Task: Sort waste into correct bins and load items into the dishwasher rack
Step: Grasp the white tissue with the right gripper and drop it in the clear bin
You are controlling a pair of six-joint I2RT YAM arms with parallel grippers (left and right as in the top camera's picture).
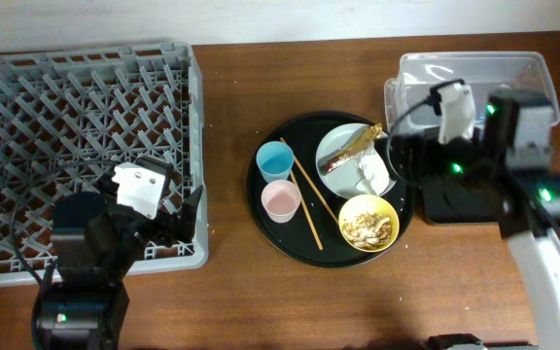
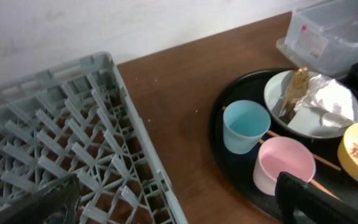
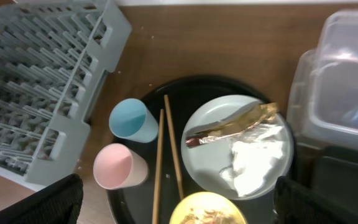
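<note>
The grey dishwasher rack (image 1: 197, 117) stands at the left. A pale plate (image 1: 336, 146) holds the brown-gold wrapper (image 1: 356, 146) and the crumpled silver foil. Beside it are the yellow bowl (image 1: 368, 222) with food scraps, the blue cup (image 1: 274, 158), the pink cup (image 1: 281, 200) and two chopsticks (image 1: 309, 199). The clear tub (image 1: 474, 78) and the shallow black tray (image 1: 455, 204) are at the right. My left gripper (image 2: 176, 208) is open and empty over the rack's right edge. My right gripper (image 3: 182, 205) is open and empty in the air just right of the plate.
The cups, plate, bowl and chopsticks all lie on a large round black tray (image 1: 265, 226) in the middle of the brown table. My right arm covers part of the tub and the shallow black tray. Bare wood lies between the rack and the round tray.
</note>
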